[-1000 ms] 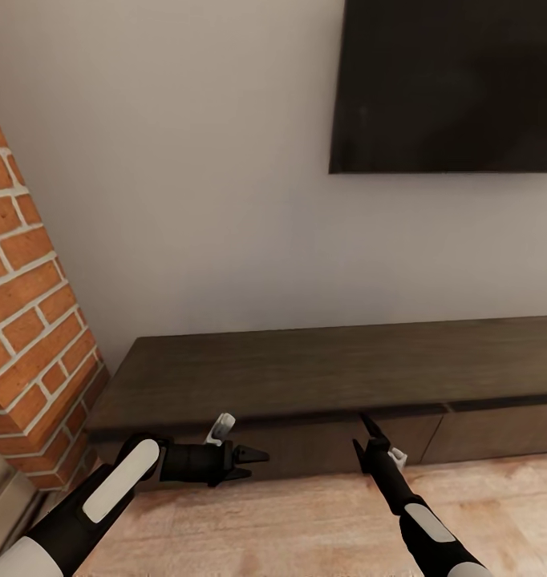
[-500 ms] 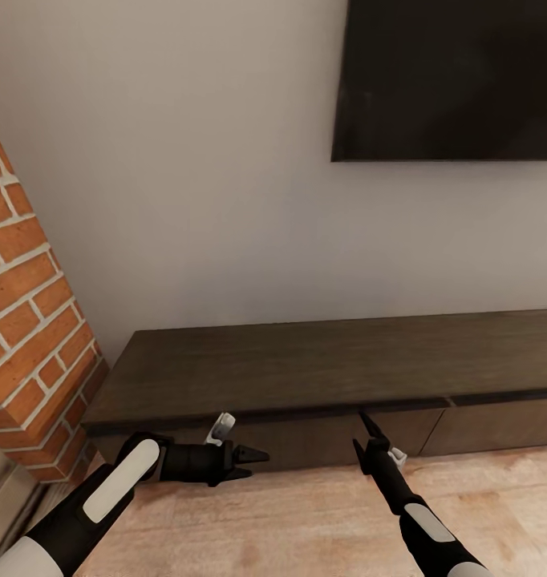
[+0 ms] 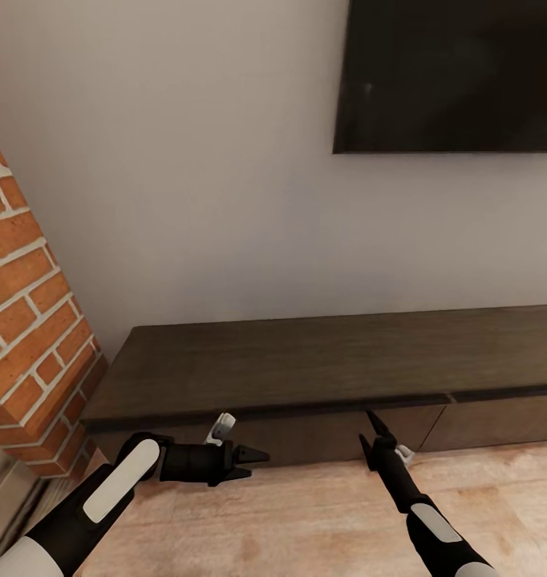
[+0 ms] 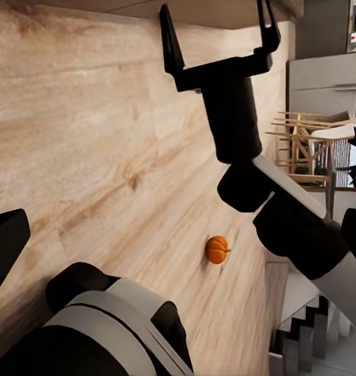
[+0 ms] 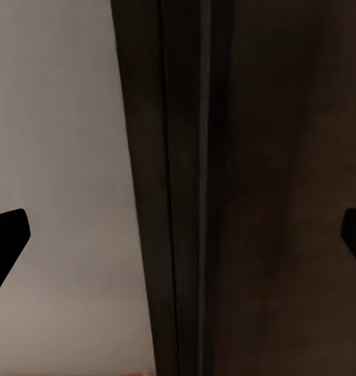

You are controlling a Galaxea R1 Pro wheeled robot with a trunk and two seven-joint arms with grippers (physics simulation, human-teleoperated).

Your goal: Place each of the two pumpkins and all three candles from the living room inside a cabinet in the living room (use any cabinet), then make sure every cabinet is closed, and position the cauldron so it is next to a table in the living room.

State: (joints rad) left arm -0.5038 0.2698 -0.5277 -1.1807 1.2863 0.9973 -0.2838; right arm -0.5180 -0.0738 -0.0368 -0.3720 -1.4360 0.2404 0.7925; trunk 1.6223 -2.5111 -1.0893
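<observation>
The long dark-brown cabinet runs along the wall with its drawer fronts shut. My right gripper is open and points up at the seam under the cabinet's top, and the right wrist view shows that edge very close. The left gripper hovers open just in front of the left drawer front, pointing right. In the left wrist view the right gripper stands open, and one small orange pumpkin lies on the wood floor behind it. The candles, the cauldron and the table are out of view.
A red brick column stands against the cabinet's left end. A black TV hangs on the wall above. Light wood floor lies in front. Wooden chairs and stairs are far behind.
The whole picture has shifted up a little, so the camera has moved. My right gripper has edged slightly right along the drawer front. The left gripper holds its place.
</observation>
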